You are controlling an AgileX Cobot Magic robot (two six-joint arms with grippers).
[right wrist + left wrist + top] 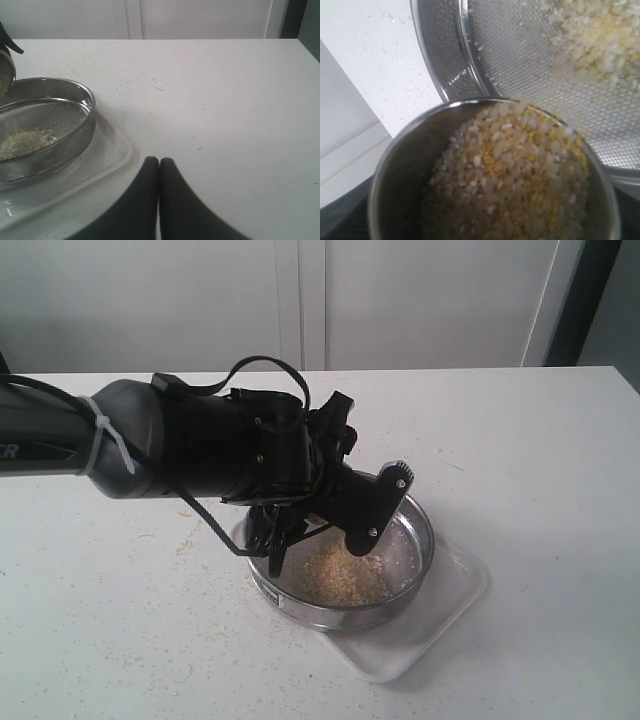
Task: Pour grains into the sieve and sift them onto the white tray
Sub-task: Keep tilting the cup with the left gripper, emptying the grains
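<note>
One black arm [150,440] reaches in from the left side of the exterior view. Its left hand [320,515] is closed around a small steel cup [405,165], which is tilted over the left part of the sieve [415,540]. The cup holds many grains [510,175], white bits mixed with yellow meal, and they lie against its lower lip just above the wire mesh. A second heap of the grains lies on the mesh inside the sieve, a little left of its middle.

The sieve stands on the white tray [450,595], and one rounded corner of the tray shows to the right of the steel ring and in front of it. The tray lies flat on the white desk [540,460]. Some loose granules [395,65] are scattered on the desk left of the sieve.

Farther right, and seen only in its own wrist view, is the right hand [159,165]. It holds nothing, and its two black fingers are pressed together tip to tip above the desk, near the tray's corner.
</note>
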